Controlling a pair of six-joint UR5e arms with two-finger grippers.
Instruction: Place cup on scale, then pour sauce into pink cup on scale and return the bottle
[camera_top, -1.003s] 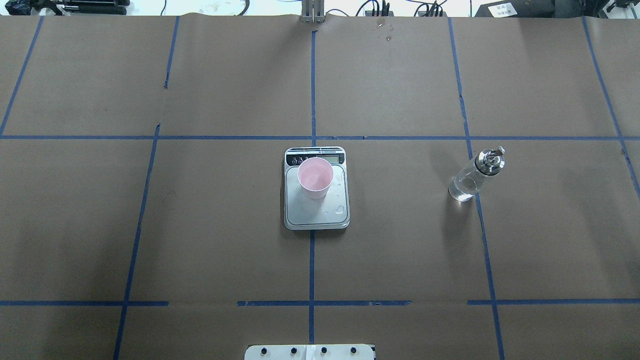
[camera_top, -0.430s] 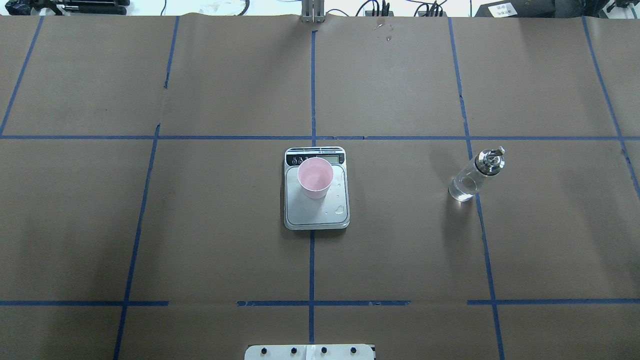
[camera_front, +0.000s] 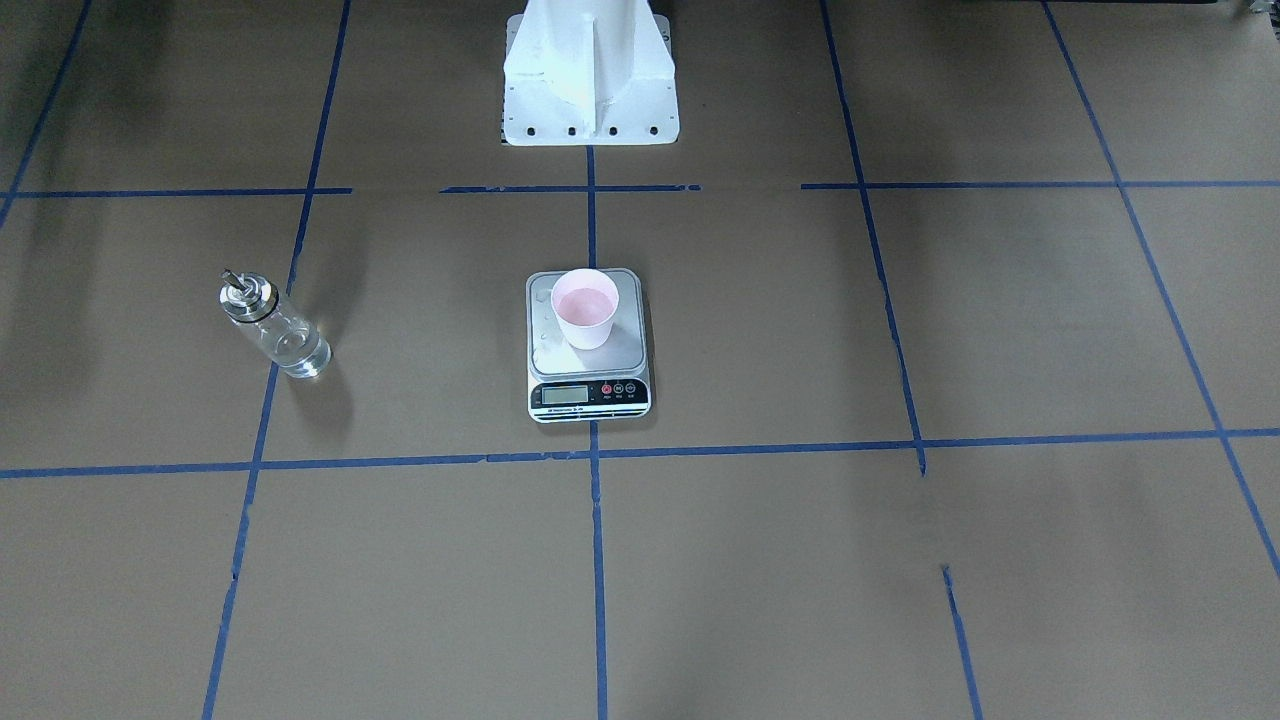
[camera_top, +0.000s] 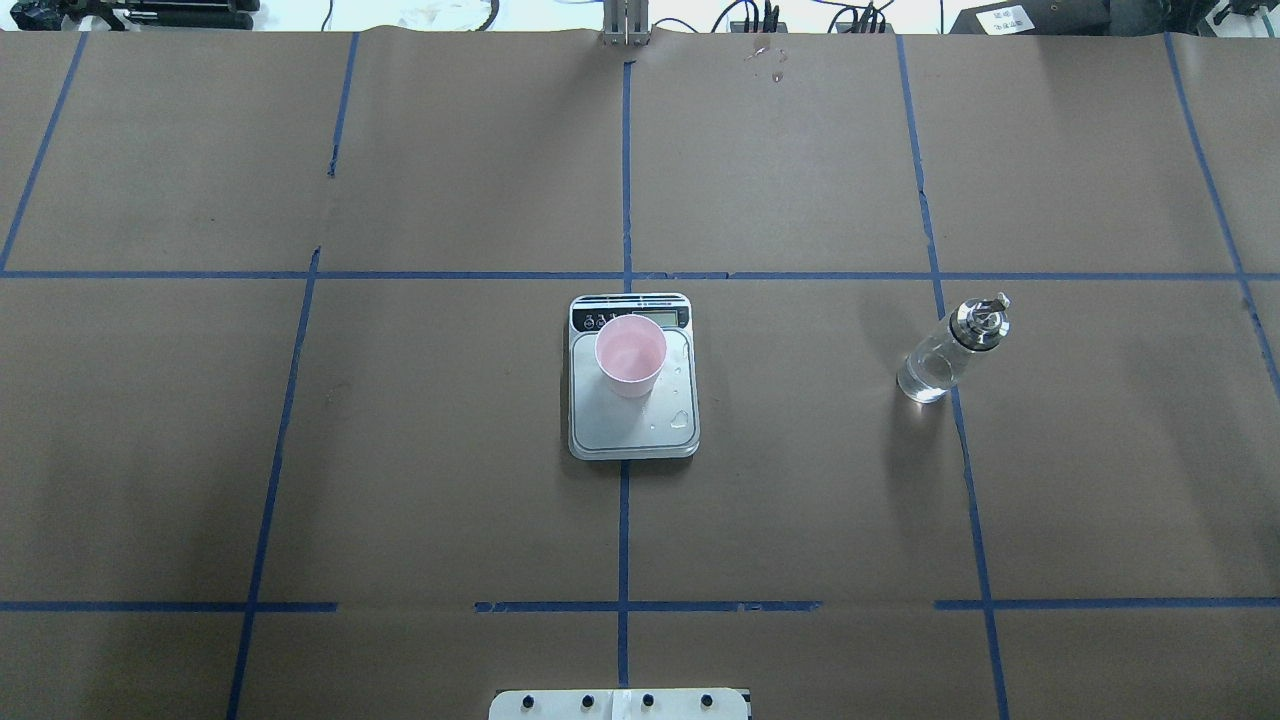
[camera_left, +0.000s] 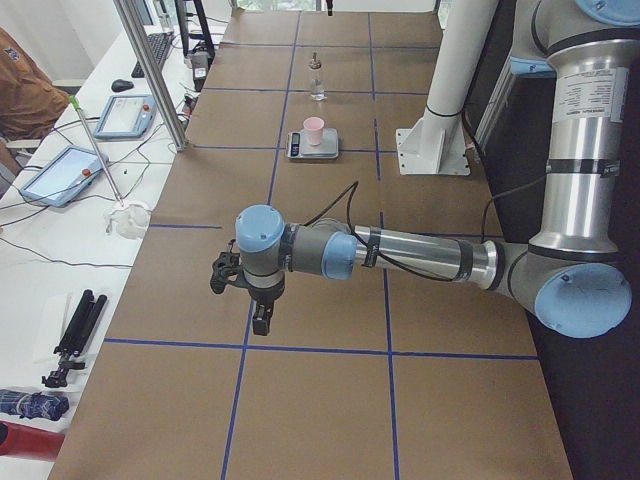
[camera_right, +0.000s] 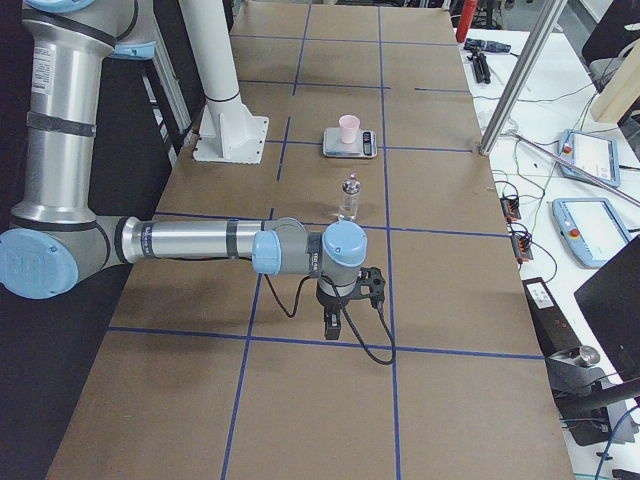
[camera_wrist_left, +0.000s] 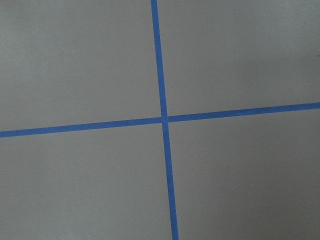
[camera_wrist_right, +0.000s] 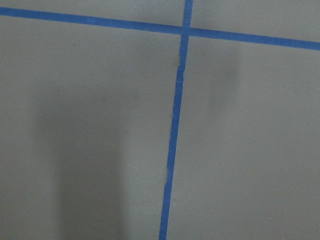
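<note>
The pale pink cup (camera_top: 631, 355) stands upright on the back part of the scale's silver platform (camera_top: 620, 430), seen also in the front-facing view (camera_front: 585, 308). The clear glass bottle (camera_top: 950, 350) with its metal spout stands upright on the table far to the right, with clear sauce (camera_top: 922, 380) in its bottom part. Drops of liquid (camera_top: 680, 418) lie on the platform. My left gripper (camera_left: 260, 318) hangs over bare table far from the scale. My right gripper (camera_right: 331, 325) hangs over bare table well to the right of the bottle (camera_right: 350, 198). I cannot tell if either is open.
The robot's white pedestal (camera_front: 590, 80) stands on the near side of the scale. Blue tape lines divide the brown table. Beyond the far edge is a bench with tablets (camera_left: 60, 170), cables and a metal post (camera_left: 150, 70). A tripod (camera_left: 75, 335) lies there too.
</note>
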